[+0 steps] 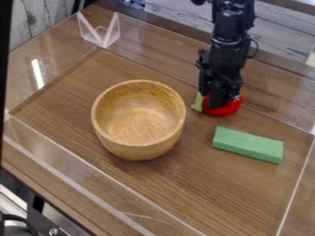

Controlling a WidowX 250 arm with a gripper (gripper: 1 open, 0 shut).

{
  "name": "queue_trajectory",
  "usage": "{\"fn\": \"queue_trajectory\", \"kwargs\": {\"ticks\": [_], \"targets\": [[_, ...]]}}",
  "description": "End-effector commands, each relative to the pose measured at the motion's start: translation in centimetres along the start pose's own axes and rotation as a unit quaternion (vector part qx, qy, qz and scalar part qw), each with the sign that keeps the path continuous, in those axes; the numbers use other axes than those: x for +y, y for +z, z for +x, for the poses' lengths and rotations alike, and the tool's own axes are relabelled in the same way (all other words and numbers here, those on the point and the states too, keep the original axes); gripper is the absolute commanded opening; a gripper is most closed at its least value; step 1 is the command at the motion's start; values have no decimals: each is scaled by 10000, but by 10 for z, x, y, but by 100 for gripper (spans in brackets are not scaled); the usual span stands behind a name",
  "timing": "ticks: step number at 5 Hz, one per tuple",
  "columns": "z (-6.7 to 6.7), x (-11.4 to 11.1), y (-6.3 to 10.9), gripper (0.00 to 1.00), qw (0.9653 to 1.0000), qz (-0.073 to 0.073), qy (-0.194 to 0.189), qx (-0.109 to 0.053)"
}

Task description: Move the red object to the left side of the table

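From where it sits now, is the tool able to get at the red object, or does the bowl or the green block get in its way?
Probably yes: the tool is already down on the red object, apparently shut on it. The wooden bowl and green block lie clear of it.

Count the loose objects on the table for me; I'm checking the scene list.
3: round wooden bowl at centre-left, flat green rectangular block right of it, small red toy fruit behind the block, under the jaws.

The red object (pixel 227 104) is bright red with a green tip. Just left of it sits a pale tan wooden bowl (pixel 139 118); below it, a green block (pixel 248 144). The table (pixel 74 74) shows dark brown wood grain.
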State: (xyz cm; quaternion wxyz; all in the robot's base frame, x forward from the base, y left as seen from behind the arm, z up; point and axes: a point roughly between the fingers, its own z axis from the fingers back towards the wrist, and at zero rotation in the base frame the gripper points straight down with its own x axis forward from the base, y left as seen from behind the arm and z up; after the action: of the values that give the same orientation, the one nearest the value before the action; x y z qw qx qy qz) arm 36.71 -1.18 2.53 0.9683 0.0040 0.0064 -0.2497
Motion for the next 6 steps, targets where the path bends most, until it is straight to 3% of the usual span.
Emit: {"fn": "queue_trajectory", "kwargs": {"ticks": [1,4,6], "targets": [[1,9,15,0,9995,119,-139,-256],[-2,16,10,0,9967,142,-722,-355],[-14,34,62,0,9959,624,-254,-602]]}}
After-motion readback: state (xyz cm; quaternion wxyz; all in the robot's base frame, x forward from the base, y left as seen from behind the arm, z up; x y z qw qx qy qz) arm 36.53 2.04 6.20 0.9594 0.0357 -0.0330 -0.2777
